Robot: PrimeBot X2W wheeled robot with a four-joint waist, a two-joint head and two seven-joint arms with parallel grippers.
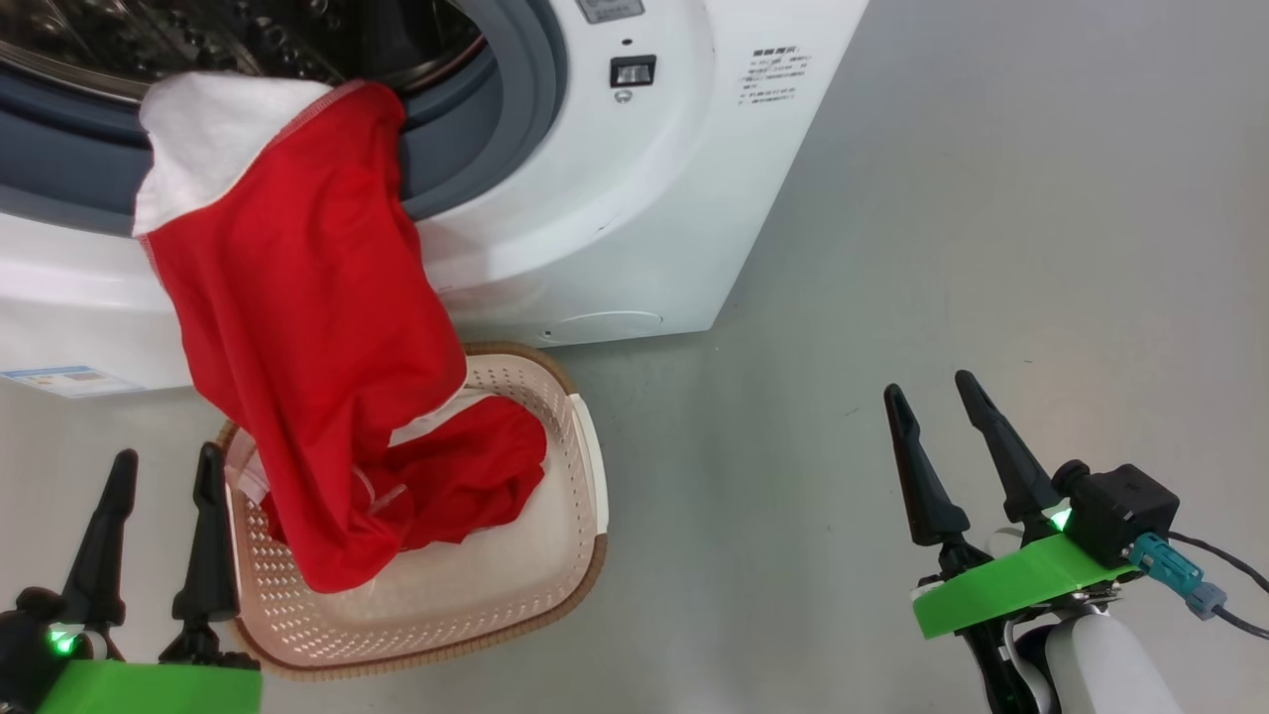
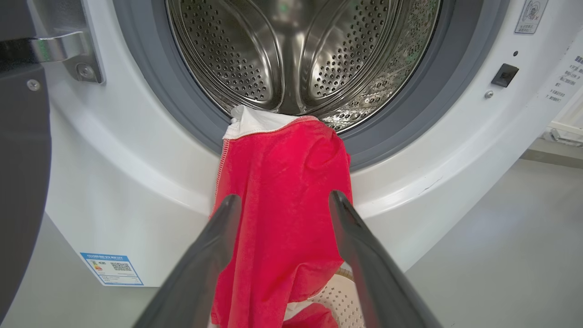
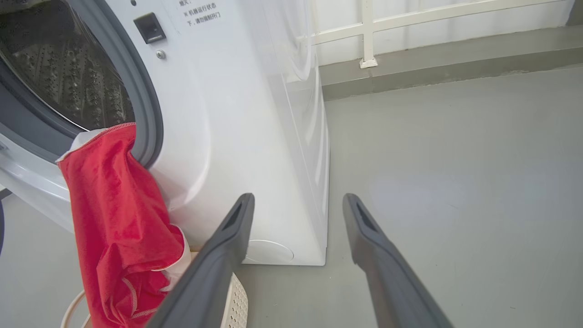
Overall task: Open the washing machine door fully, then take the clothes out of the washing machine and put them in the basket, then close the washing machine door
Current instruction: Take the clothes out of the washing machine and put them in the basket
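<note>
The clothes [image 1: 297,297] are hanging out of the washing machine [image 1: 644,198] and trailing into the basket [image 1: 516,580] on the floor just before it. The left tool [image 1: 169,452] and the right tool [image 1: 929,382] are hovering with fingers spread, empty.

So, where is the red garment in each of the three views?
Head view: the red garment hangs left of centre, from the washing machine into the basket.
Left wrist view: centre, below the drum.
Right wrist view: lower left.
Shared landmark: the grey rubber ring it hangs over.
</note>
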